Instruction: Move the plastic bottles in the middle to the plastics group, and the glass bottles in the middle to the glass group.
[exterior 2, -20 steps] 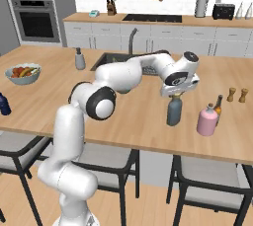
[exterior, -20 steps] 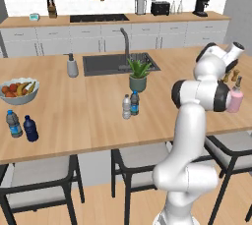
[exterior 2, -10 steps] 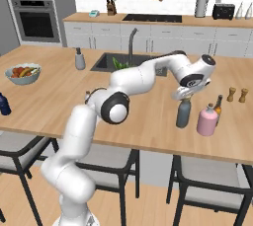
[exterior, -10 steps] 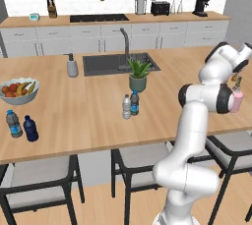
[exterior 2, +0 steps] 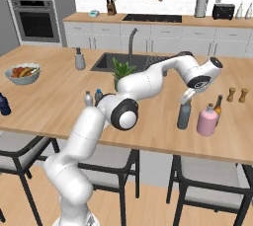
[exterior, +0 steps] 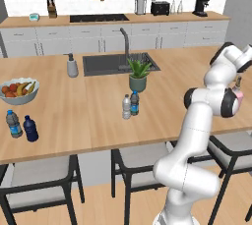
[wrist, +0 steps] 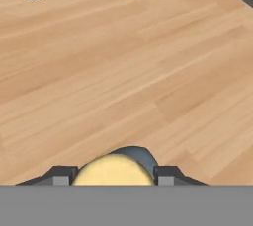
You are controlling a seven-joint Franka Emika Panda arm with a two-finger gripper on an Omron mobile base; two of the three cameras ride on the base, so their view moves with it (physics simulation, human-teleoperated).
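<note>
Countertop [exterior 2: 148, 121] of pale wood carries everything, and near its front edge toward the right end we see our gripper [exterior 2: 187, 96] clenched on the tan-capped neck of the slate-grey glass bottle [exterior 2: 184, 115], which stands upright on the wood just beside the pink bottle [exterior 2: 207, 120]. In the hand view the tan cap [wrist: 112, 171] sits between our fingers [wrist: 60, 175]. Toward the middle of the counter the two small plastic bottles [exterior: 129, 105] stand touching, with the plastics group [exterior: 21, 126] by the left front edge.

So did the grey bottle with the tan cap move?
Yes. The grey bottle went right, closer to the pink round bottle, gripper holding its cap.
</note>
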